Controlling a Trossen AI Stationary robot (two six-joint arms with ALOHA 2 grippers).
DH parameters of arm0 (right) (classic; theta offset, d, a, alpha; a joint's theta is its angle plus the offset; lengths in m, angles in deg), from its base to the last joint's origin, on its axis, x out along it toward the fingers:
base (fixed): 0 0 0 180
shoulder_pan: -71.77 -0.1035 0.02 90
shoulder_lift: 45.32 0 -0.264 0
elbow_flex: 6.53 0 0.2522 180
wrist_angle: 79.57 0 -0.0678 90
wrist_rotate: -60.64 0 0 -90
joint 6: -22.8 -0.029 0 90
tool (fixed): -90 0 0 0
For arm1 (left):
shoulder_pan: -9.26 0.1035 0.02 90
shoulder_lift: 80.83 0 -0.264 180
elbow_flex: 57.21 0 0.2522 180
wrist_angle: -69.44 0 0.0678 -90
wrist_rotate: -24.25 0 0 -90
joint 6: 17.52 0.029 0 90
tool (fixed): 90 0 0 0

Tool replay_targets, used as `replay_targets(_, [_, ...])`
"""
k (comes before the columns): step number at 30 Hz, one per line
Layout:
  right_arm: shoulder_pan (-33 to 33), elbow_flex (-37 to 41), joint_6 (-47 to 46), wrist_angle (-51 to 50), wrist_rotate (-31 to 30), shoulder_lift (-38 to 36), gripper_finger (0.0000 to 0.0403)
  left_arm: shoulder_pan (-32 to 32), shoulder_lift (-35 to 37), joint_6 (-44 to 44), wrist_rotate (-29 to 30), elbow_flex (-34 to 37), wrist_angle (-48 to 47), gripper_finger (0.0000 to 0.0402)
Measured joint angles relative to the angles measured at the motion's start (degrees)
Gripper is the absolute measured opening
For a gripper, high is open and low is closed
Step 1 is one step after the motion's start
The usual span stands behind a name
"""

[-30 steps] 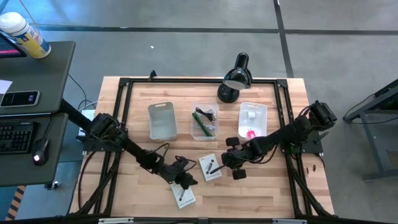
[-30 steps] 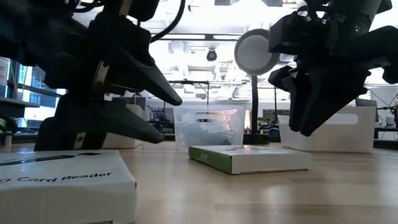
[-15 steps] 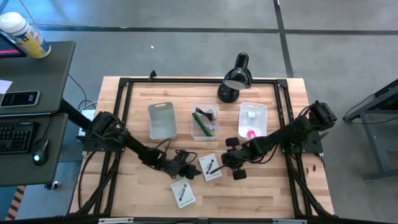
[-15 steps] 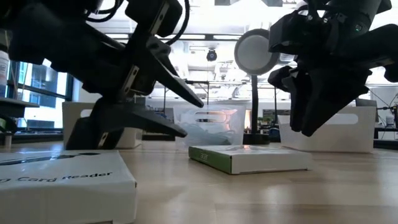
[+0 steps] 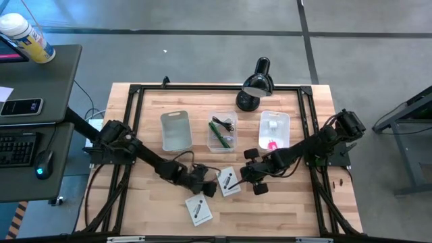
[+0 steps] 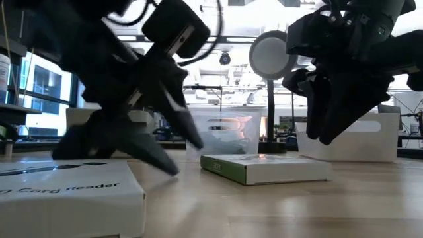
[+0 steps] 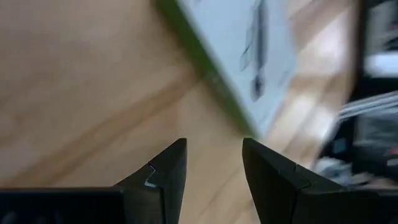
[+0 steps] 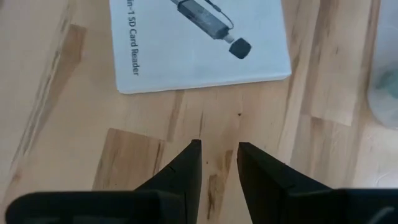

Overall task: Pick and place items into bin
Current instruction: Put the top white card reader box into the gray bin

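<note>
Card boxes both loose on table, one (image 5: 199, 210) front-left, one (image 5: 228, 181) at centre; left gripper (image 5: 208, 188) has swung off the first toward the second, fingers narrowly apart, empty; right gripper (image 5: 248, 173) unmoved beside it, narrow, empty.

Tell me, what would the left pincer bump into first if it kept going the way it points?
Probably the white card reader box. The left pincer, fingers apart and empty, points at that box's green-edged side across bare wood. Depth is hard to judge.

White card boxes (image 5: 228, 181) w/ green edge, black print; pale wood table (image 5: 283, 209); black lamp (image 5: 255, 84).
</note>
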Motion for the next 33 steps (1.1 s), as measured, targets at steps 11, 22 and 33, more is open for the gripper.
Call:
replay_targets(11, [0.00, -0.04, -1.06, 3.85, 6.32, 6.31, 0.0094, 5.96, 0.05, 13.18, -5.80, -16.97, -28.95, 0.0143])
replay_targets(22, [-0.02, -0.02, -1.78, 4.49, 5.49, 6.48, 0.0094, 5.32, 0.05, 10.23, -4.46, -13.06, -21.86, 0.0143])
replay_targets(33, [0.11, 0.04, -0.05, 8.55, 2.36, 6.57, 0.0094, 2.56, 0.03, 2.40, 0.94, -4.41, -6.76, 0.0142])
